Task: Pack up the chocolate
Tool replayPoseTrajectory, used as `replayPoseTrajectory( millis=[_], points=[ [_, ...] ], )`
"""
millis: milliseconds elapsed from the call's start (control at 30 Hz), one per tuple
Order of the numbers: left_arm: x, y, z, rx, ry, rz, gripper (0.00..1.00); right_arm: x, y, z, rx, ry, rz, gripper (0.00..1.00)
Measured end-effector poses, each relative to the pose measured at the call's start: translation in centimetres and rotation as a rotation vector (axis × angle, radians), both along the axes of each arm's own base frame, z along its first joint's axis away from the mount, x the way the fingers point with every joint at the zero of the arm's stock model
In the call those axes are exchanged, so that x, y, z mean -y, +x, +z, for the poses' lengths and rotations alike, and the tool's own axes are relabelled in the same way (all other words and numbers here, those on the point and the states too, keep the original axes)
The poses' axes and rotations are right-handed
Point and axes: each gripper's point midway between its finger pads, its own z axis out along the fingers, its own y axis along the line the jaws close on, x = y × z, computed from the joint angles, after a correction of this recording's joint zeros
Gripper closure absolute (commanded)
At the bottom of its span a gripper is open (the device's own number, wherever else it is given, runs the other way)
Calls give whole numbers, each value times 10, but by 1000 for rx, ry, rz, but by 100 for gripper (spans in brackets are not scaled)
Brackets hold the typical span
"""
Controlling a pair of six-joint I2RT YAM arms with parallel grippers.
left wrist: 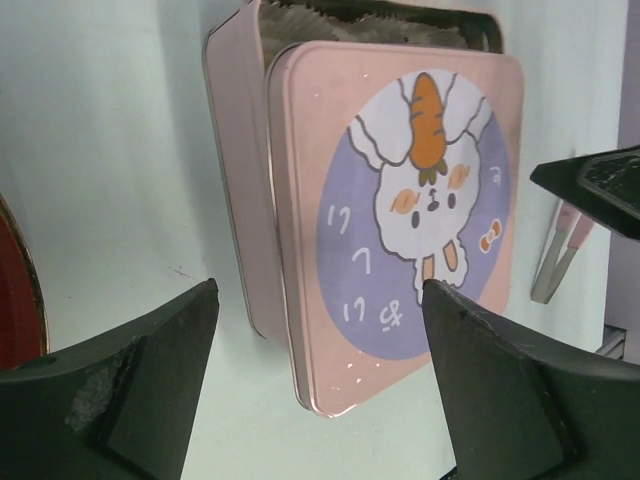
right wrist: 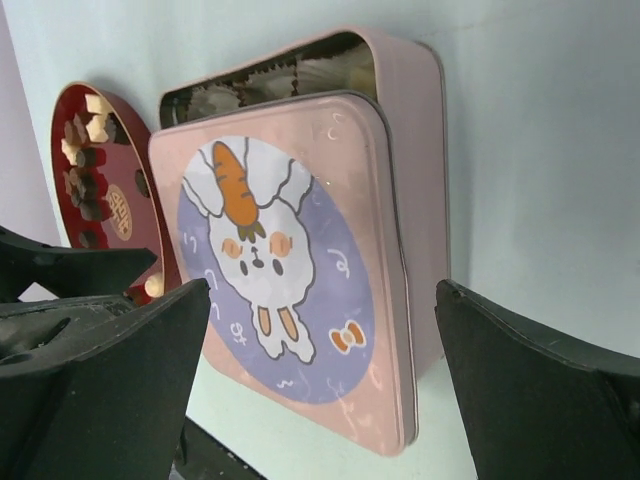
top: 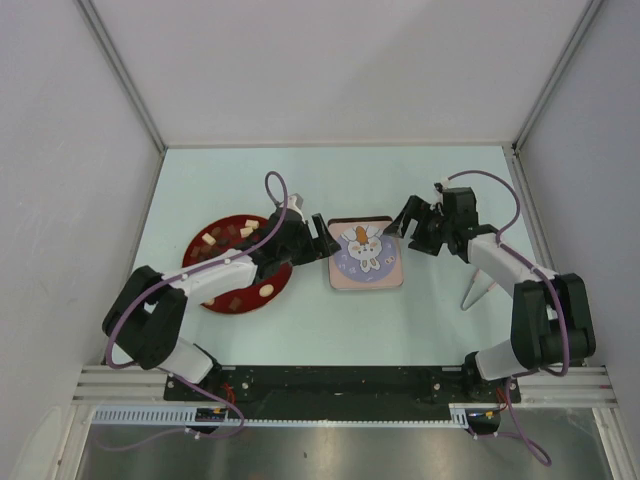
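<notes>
- pink tongs [top: 478,290] lie near the right edge.
- the chocolate [top: 210,238] sits on a red plate [top: 189,248] left of centre: small, light, smooth, likely easily marked, so best pinched gently across the sides.
- the tin [left wrist: 235,150] at centre has its lid [left wrist: 400,220] slid askew.
- left gripper [top: 322,240] and right gripper [top: 408,225] flank the tin, both spread wide and empty.
</notes>
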Motion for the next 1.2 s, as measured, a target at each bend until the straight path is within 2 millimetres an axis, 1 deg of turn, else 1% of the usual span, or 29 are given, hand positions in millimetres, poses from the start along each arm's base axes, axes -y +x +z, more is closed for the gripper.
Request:
replayPoseTrajectory(
  millis=[100, 200, 300, 367, 433, 467, 533, 600, 700, 800, 867, 933, 1033, 1200],
  points=[
    [-1, 0, 12, 38, -3, -15, 12, 8, -4, 19, 60, -39, -6, 0],
    [-1, 1, 26, 79, -10, -27, 12, 11, -14, 42, 135, -95, 10, 0],
    [-2, 0, 33, 104, -5, -40, 12, -1, -35, 61, 204, -140, 85, 0],
    [-4, -1, 37, 115, 3, -46, 12, -17, -56, 72, 255, -155, 161, 0],
    [-8, -3, 41, 128, 16, -52, 12, -30, -80, 78, 300, -157, 236, 0],
    [-9, -4, 43, 134, 21, -54, 12, -35, -90, 76, 310, -159, 266, 0],
    [-15, -5, 50, 158, 38, -54, 12, -45, -115, 68, 323, -164, 337, 0],
    [-21, -7, 59, 185, 53, -46, 12, -55, -139, 53, 314, -180, 418, 0],
    [-31, -8, 75, 233, 71, -28, 12, -68, -170, 28, 282, -207, 545, 0],
    [-41, -10, 90, 279, 83, -8, 12, -79, -190, 7, 259, -251, 646, 0],
    [-47, -11, 99, 304, 88, 6, 12, -86, -197, -5, 253, -276, 694, 0],
    [-51, -13, 105, 323, 91, 15, 12, -90, -198, -14, 249, -296, 720, 0],
    [-57, -15, 109, 332, 99, 29, 12, -97, -193, -29, 256, -330, 740, 0],
    [-65, -20, 106, 328, 119, 41, 12, -103, -181, -43, 284, -371, 749, 1]
  ],
)
